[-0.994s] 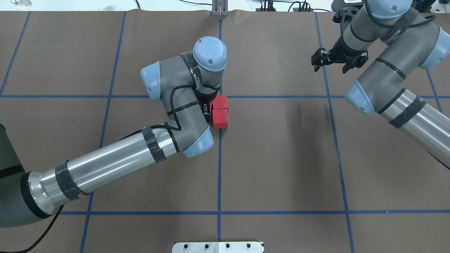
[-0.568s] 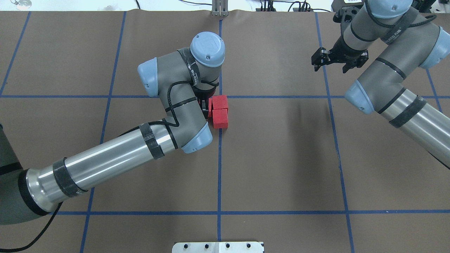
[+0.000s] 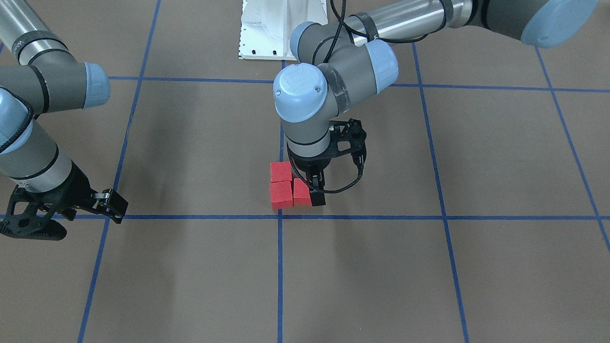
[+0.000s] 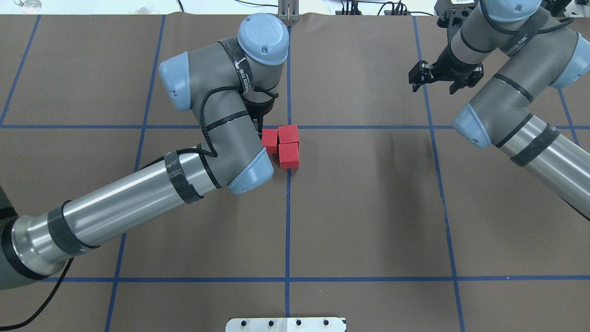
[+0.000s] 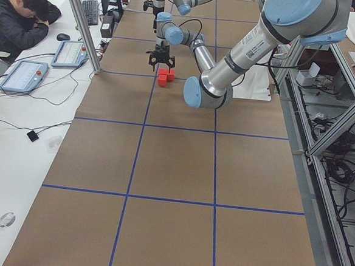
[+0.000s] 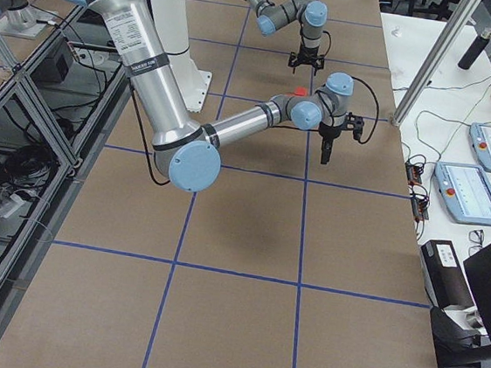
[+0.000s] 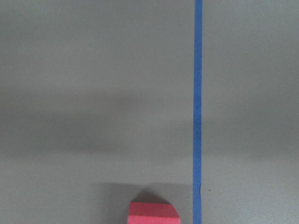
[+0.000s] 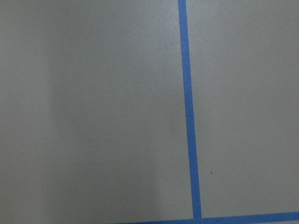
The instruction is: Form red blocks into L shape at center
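Observation:
Three red blocks lie touching in an L just on the robot's side of the center crossing [image 4: 288,127]: one [image 4: 288,134] by the crossing, one [image 4: 289,155] nearer the robot, one [image 4: 269,138] to the left. They also show in the front view [image 3: 281,195]. My left gripper [image 3: 314,189] is open and empty, beside and slightly above the left block [image 3: 301,192]; overhead, my wrist leaves it in view. The left wrist view shows one block [image 7: 154,212] at its bottom edge. My right gripper [image 4: 438,78] is open and empty at the far right.
The white robot base plate [image 4: 286,324] sits at the table's near edge. A seated operator [image 5: 21,12] and tablets [image 5: 23,76] are beside the table's far side. The right wrist view shows only brown paper and blue tape [image 8: 189,116].
My left wrist has drawn back up and to the far left, uncovering the third block it had hidden. The two other blocks and the right arm have stayed put.

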